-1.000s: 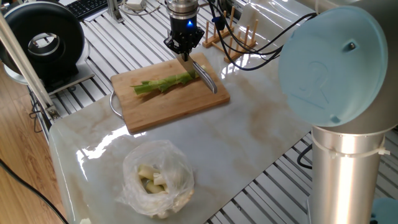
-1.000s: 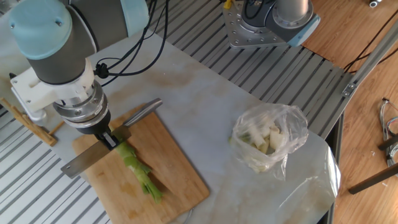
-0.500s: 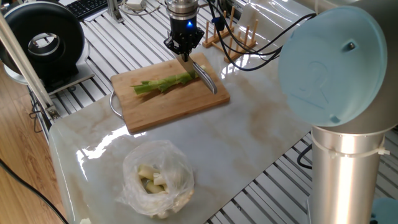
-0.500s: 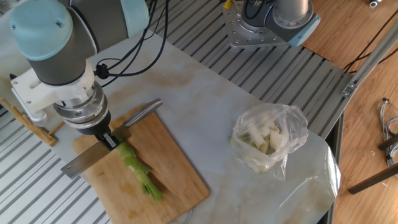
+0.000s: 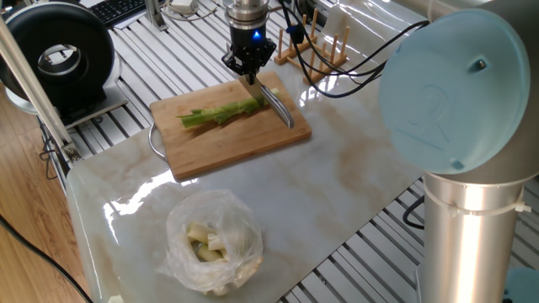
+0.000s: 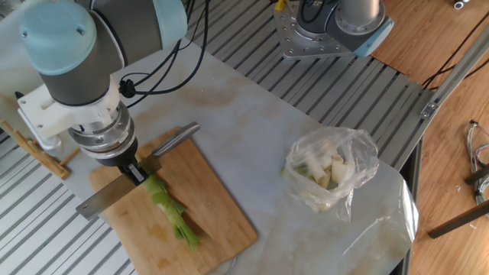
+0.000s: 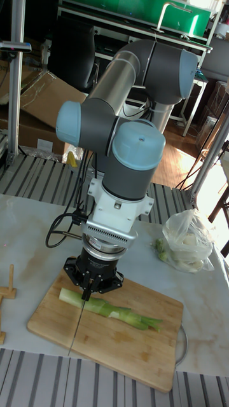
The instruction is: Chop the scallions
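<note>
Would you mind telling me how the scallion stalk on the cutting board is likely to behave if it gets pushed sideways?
The scallions look slim and roundish, so they would probably roll or slide on the smooth cutting board. The leafy darker end looks splayed and thin, likely floppy. Being slight, it should shift easily under the knife.
</note>
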You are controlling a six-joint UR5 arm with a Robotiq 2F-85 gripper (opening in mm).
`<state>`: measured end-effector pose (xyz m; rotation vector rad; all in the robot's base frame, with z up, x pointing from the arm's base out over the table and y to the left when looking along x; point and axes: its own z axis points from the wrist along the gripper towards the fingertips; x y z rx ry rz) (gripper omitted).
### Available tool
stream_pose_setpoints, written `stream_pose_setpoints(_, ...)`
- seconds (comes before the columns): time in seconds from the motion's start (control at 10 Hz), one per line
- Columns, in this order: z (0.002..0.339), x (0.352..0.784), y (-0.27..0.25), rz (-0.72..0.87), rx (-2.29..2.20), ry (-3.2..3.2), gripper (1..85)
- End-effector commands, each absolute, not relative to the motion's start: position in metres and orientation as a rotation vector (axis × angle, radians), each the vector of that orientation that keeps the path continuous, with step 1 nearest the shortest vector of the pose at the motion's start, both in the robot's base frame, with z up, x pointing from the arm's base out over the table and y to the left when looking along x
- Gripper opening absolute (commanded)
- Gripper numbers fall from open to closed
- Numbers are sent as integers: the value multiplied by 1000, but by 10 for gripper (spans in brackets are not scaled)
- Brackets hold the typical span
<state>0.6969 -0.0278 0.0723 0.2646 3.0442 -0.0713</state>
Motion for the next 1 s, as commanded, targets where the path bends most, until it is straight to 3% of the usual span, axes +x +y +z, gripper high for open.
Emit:
stream_pose_setpoints(0.0, 72, 699, -27, -62, 272, 3032, 10)
stream_pose_setpoints(0.9, 68, 698, -26, -77, 257, 3019, 10)
